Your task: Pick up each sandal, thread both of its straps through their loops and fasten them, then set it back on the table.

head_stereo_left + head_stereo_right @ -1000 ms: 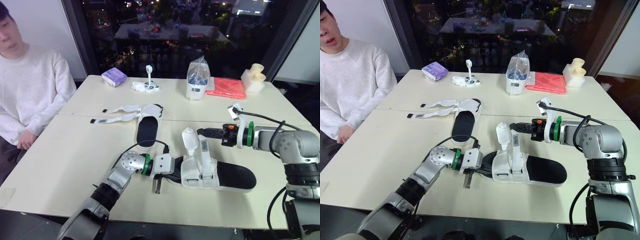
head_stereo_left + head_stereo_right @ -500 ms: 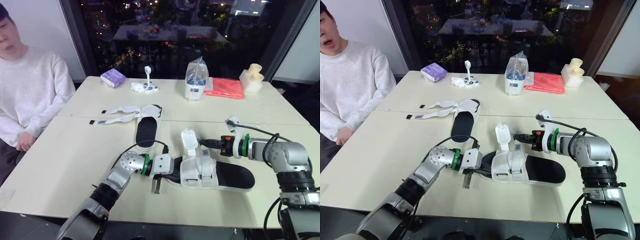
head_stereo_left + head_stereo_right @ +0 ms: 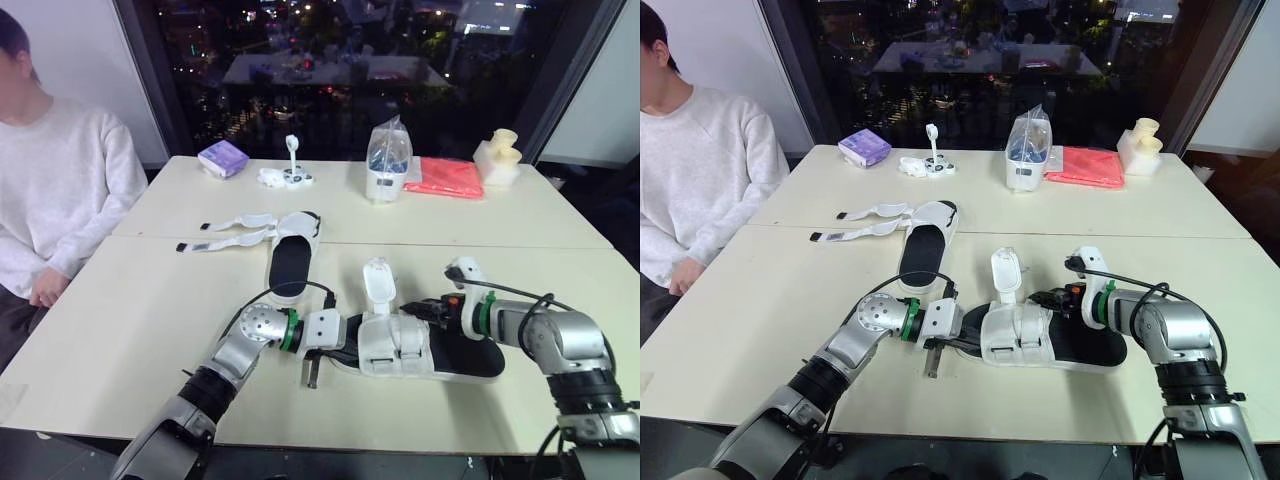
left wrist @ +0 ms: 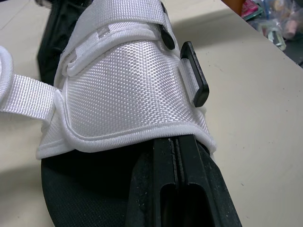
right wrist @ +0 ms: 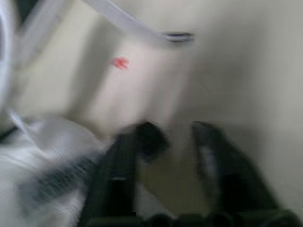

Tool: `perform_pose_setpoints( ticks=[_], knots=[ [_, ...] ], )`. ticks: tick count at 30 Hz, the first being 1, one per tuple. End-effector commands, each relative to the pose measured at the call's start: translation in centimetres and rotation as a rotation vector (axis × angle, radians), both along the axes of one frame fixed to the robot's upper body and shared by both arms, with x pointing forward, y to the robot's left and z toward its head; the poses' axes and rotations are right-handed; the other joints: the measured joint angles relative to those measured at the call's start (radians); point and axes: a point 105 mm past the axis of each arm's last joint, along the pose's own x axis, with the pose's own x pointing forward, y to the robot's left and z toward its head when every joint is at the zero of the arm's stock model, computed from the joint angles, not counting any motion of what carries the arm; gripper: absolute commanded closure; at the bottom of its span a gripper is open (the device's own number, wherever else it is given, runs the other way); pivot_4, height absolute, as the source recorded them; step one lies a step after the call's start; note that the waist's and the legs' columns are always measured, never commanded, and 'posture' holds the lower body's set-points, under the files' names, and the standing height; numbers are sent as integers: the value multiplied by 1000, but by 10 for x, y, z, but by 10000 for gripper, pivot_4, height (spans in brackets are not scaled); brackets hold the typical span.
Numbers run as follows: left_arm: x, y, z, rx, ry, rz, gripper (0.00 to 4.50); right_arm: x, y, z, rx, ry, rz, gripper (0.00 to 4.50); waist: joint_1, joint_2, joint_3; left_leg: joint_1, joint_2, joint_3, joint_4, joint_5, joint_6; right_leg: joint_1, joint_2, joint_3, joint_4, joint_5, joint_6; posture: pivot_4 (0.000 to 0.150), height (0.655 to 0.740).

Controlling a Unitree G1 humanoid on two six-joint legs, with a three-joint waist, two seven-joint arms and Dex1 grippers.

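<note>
While the black-soled sandal with white woven straps point(image 3: 395, 345) lies on the beige table point(image 3: 150, 300) at lower centre, the left pincer point(image 4: 174, 144) is closed, tips under its upper; the right pincer point(image 3: 418, 309) gapes empty beside it.

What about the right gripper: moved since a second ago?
Yes. The right gripper has dropped from the upright strap's tip height to the near sandal's upper.
</note>
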Motion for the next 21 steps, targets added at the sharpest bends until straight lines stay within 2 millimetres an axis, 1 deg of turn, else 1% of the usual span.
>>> perform_pose_setpoints(
  ticks=[1, 4, 6, 7, 9, 10, 11, 13, 14, 17, 19, 21],
  knots=[
    [-25, 12, -56, 202, 137, -52, 45000, -7, 12, 9, -163, -123, 145, 11108, 1, 0, 0, 0, 0, 0, 0, 0, 0, 0, 0, 0, 0, 0, 0, 1500, 7400],
    [-24, 12, -56, 202, 137, -51, 45000, -10, 15, 11, -293, -195, 236, 11108, 0, 0, -1, 1, 0, 0, -1, 0, 0, 0, 0, 0, 0, 0, 0, 1500, 7400],
    [-24, 12, -56, 202, 137, -51, 45000, -5, 14, 14, -340, -240, 249, 11108, 0, 0, -1, 1, 0, 0, -1, 0, 0, 0, 1, 0, 0, 0, 0, 1500, 7400],
    [-24, 11, -56, 202, 136, -50, 45000, -1, 13, 19, -342, -260, 235, 11108, 0, -1, -1, 1, 0, 0, -1, 0, 0, 0, 1, 0, 0, 0, 0, 1500, 7400],
    [-23, 10, -55, 200, 134, -49, 45000, 9, 9, 36, -311, -305, 189, 11108, 0, -1, -1, 1, 0, 0, -1, 0, 0, 0, 1, 0, 0, 0, 0, 1500, 7400],
    [-23, 10, -55, 200, 133, -48, 45000, 15, 10, 52, -248, -322, 156, 11108, 0, -1, -1, 1, 0, 0, -1, 0, 0, 1, 1, 0, 0, 0, 0, 1500, 7400],
    [-23, 10, -55, 200, 133, -48, 45000, 18, 10, 62, -203, -330, 138, 11108, 0, 0, -1, 1, 0, 0, -1, 1, 0, 1, 1, 0, 0, 0, 0, 1500, 7400],
    [-23, 10, -55, 199, 132, -49, 45000, 19, 18, 85, -61, -301, 129, 11108, 1, 0, 0, 1, 0, 0, -1, 1, 0, 0, 0, 0, 0, 0, 0, 1500, 7400],
    [-23, 11, -55, 199, 132, -49, 45000, 19, 22, 90, -19, -267, 134, 11108, 1, 0, 0, 1, 0, 0, -1, 1, 0, 0, 0, 0, 0, 0, 0, 1500, 7400],
    [-24, 12, -56, 200, 132, -48, 45000, 17, 27, 94, 41, -197, 136, 11108, 2, -2, -2, 1, 0, -2, -1, 1, -1, 0, 0, -1, 0, 0, 0, 1500, 7400],
    [-24, 11, -56, 199, 131, -47, 45000, 16, 28, 90, 84, -122, 125, 11108, 1, -3, -2, 1, 0, -2, -3, 0, -1, 0, -1, -1, -1, 0, 0, 1500, 7400],
    [-23, 10, -56, 195, 128, -42, 45000, 11, 32, 82, 135, -17, 131, 11108, 0, -3, -2, 1, 0, -1, -3, 0, -1, 0, -1, -1, -2, 0, 0, 1500, 7400]
  ],
)
